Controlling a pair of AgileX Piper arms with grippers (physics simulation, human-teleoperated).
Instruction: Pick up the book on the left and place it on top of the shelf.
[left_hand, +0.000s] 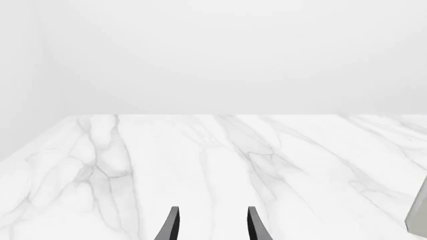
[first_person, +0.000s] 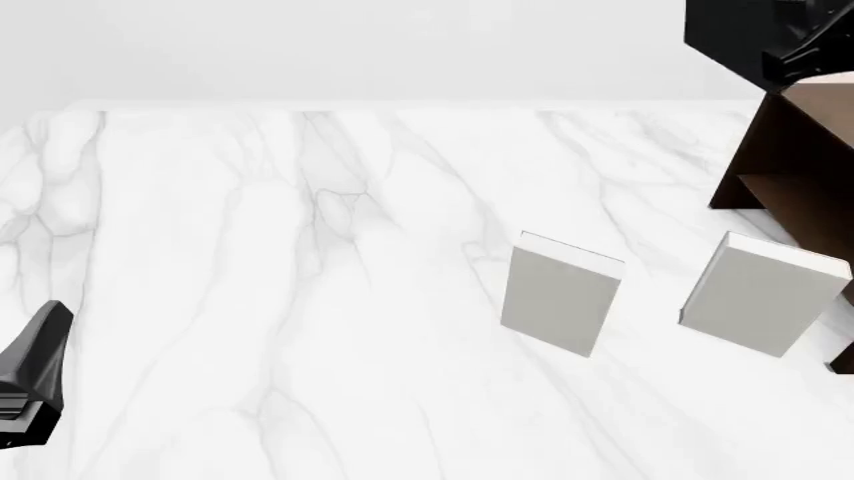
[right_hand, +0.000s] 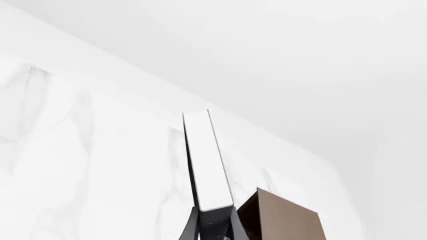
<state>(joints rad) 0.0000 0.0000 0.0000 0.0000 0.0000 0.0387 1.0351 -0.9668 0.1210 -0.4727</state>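
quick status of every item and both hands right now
book: held edge-on in right hand, above the shelf
shelf: upright at the table's right
two light grey books: standing upright, apart
left hand: open, empty

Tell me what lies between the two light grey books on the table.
Nothing: in the front view only bare marble table separates the left grey book from the right grey book.

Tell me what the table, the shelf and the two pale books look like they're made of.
Table: looks like polished white marble, going by the grey veining. Shelf: seems dark brown wood or veneer, matte, no grain visible. Pale books: plain light grey covers, perhaps card, with white page edges; untextured render, so uncertain.
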